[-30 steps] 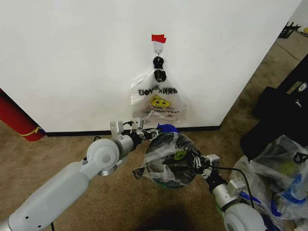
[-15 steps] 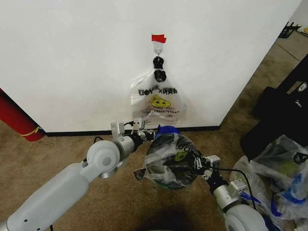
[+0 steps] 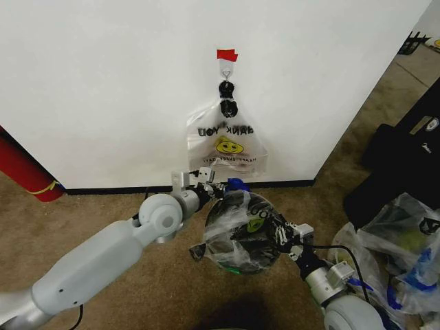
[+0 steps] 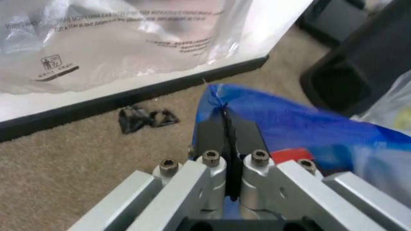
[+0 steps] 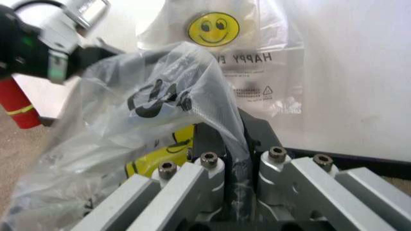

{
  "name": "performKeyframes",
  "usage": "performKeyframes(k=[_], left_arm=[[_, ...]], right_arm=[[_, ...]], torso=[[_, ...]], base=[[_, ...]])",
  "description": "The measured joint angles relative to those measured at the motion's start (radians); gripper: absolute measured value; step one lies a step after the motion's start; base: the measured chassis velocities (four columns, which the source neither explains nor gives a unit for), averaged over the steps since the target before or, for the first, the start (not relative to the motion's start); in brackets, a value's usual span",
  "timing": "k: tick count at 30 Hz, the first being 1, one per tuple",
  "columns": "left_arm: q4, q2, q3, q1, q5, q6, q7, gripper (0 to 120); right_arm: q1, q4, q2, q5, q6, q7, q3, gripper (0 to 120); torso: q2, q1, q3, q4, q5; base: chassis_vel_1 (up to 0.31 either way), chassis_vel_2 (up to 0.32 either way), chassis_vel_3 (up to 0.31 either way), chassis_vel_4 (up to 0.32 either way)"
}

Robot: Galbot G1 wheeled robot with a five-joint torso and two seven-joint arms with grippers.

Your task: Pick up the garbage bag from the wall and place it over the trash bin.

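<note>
Tan carpet [image 3: 103, 206], white wall [image 3: 103, 82]; your left gripper [image 3: 218, 187] and right gripper [image 3: 275, 232], both pinching the bag [image 3: 237, 230], have moved only slightly.

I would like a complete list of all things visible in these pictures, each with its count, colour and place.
garbage bag: one, translucent with blue patches, spread over the bin, pinched on both sides
trash bin: one, black mesh, on the carpet near the wall, under the bag
wall: white with black baseboard, behind
smiley-face bag: one, translucent white, hanging on the wall hook
red tape: one strip, above the hook
red cylinder: one, far left by the wall
clear sacks: several, floor at right
left gripper: shut on the bag's blue edge
right gripper: shut on the bag's opposite edge
</note>
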Motion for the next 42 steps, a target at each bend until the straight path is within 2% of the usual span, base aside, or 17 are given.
performKeyframes(k=[7,21,34,38,42], left_arm=[[0.069,0.014,0.042,-0.049,0.017,0.004,0.044,0],[0.113,0.024,0.091,-0.131,0.024,0.031,0.116,0],[0.125,0.028,0.150,-0.180,0.099,0.091,0.230,0],[0.106,0.028,0.125,-0.179,0.088,0.102,0.212,10],[0.085,0.040,0.066,-0.167,0.058,0.129,0.177,26]], right_arm=[[0.013,-0.022,-0.022,-0.021,0.040,-0.046,-0.012,1],[0.057,-0.108,-0.045,-0.095,0.179,-0.181,-0.009,1],[0.061,-0.121,-0.043,-0.105,0.215,-0.228,-0.006,1],[0.061,-0.126,-0.035,-0.107,0.215,-0.228,-0.006,1],[0.069,-0.140,-0.018,-0.087,0.211,-0.210,-0.009,1]], torso=[[0.000,0.000,0.000,0.0004,0.0001],[0.000,0.000,0.000,0.0004,0.0001],[0.000,0.000,0.000,0.0003,0.0000],[0.000,0.000,0.000,0.0002,0.0000],[0.000,0.000,0.000,0.0001,0.0000]], base=[[0.000,0.000,0.000,0.000],[0.000,0.000,0.000,0.000],[0.000,0.000,0.000,0.000],[0.000,0.000,0.000,0.000],[0.000,0.000,0.000,0.000]])
